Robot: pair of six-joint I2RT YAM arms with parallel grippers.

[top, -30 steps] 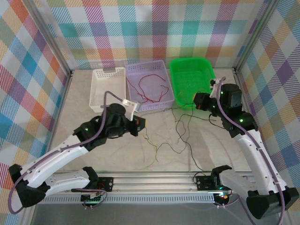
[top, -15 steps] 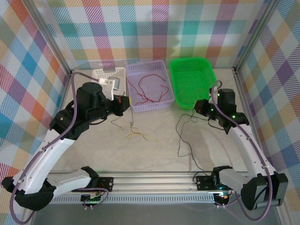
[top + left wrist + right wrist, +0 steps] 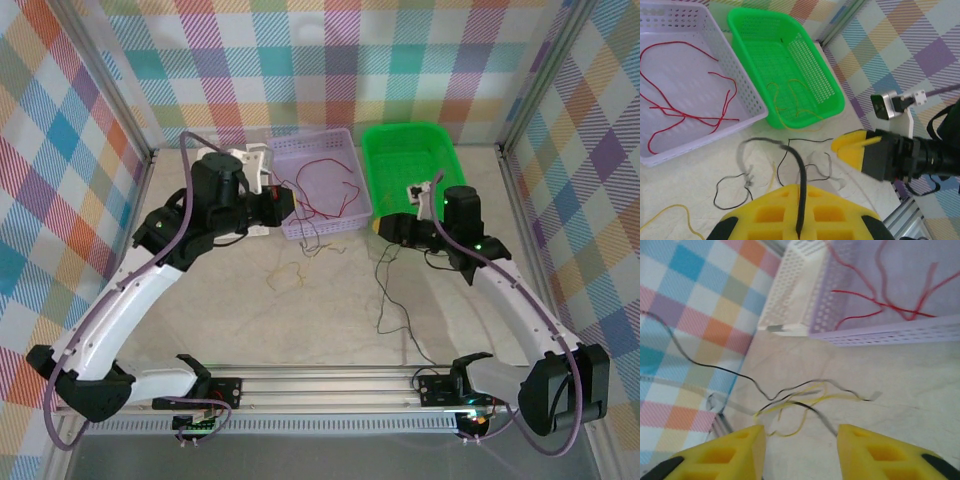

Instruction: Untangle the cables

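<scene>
1. Nearest the arm bases, a loose black cable (image 3: 381, 300) is lying on the desk (image 3: 200, 300). Its long axis is running roughly near-to-far, and its far end is reaching up towards the right end effector (image 3: 392, 228). The right arm is the nearer one, so a pick here would probably mean coming down and back towards the bases.
2. A little farther out, between the two arms, a yellow cable (image 3: 290, 276) is lying in a small loop. It is sitting nearward of the left end effector (image 3: 280, 205), well apart from it.
3. The right end effector is hovering at the near-left corner of the green basket (image 3: 440, 140). Its fingers are standing apart with nothing gripped. In its wrist view, black and yellow strands are lying ahead of it, crossing each other.
4. The left end effector is clamping a held black cable (image 3: 799, 175), which is trailing off along the near wall of the purple basket (image 3: 330, 228).
5. Farthest out, a red cable (image 3: 318, 185) is lying inside the purple basket, and a second yellow cable (image 3: 790, 97) is lying in the green one.
</scene>
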